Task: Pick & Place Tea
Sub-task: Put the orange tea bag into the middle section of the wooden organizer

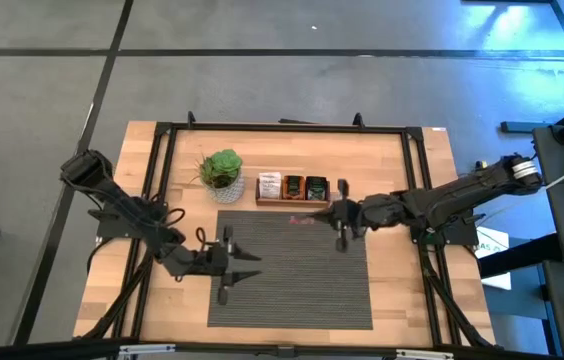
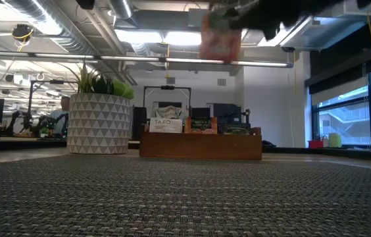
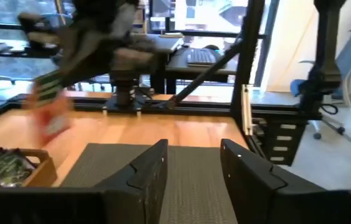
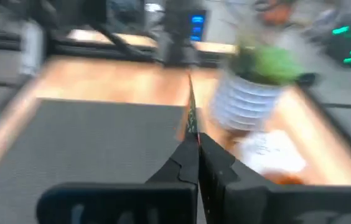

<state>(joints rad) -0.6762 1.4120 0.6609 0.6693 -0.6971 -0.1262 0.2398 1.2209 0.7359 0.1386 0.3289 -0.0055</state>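
Right gripper clamps 1 orange tea sachet in the air, over the mat's far edge beside the tray. Left gripper spread apart, holding nothing, over the mat's left edge.

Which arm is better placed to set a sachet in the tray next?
The right. Its gripper is shut on an orange-red sachet above the mat; the left gripper is open and holds nothing.

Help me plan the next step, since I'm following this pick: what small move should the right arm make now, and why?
Probably carry it to the tray. The right gripper is shut on an orange-red sachet held high above the mat, near the wooden tray, so the pick looks done and placing remains. The left gripper waits open.
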